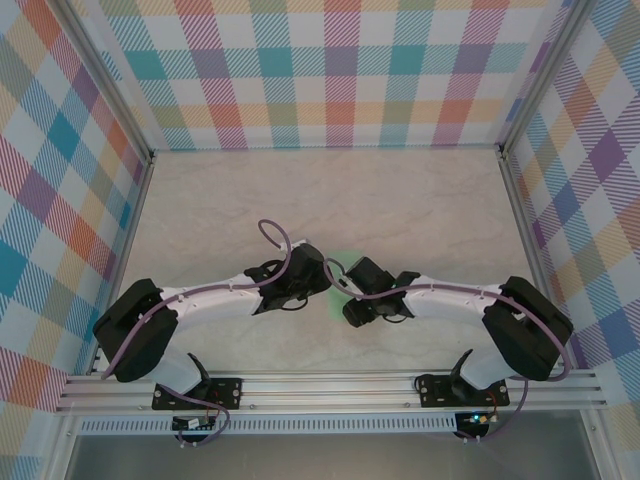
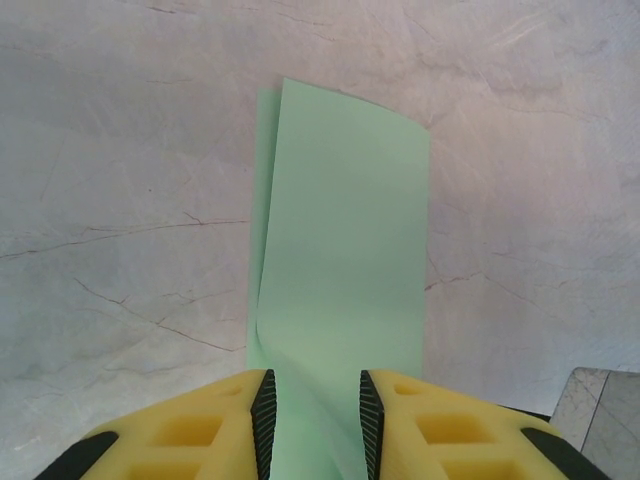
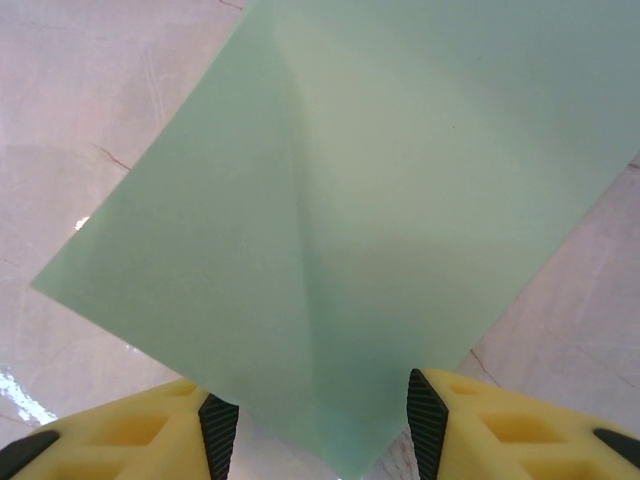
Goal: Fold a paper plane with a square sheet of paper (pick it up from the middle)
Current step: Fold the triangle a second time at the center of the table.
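Observation:
The pale mint-green paper sheet (image 1: 346,262) shows as a small patch between the two wrists at the table's middle. In the left wrist view the paper (image 2: 345,230) is doubled over into a narrow strip that runs away from me. Its near end bends and fills the gap between the pads, with my left gripper (image 2: 315,425) part open. In the right wrist view the paper (image 3: 390,190) is a diamond with a centre crease, lifted off the table. Its near corner hangs between the wide-apart fingers of my right gripper (image 3: 320,440) and touches neither pad.
The marble-patterned tabletop (image 1: 330,190) stretches away behind the grippers. Checked walls (image 1: 330,70) enclose it at the back and on both sides. The aluminium rail (image 1: 330,385) with both arm bases runs along the near edge.

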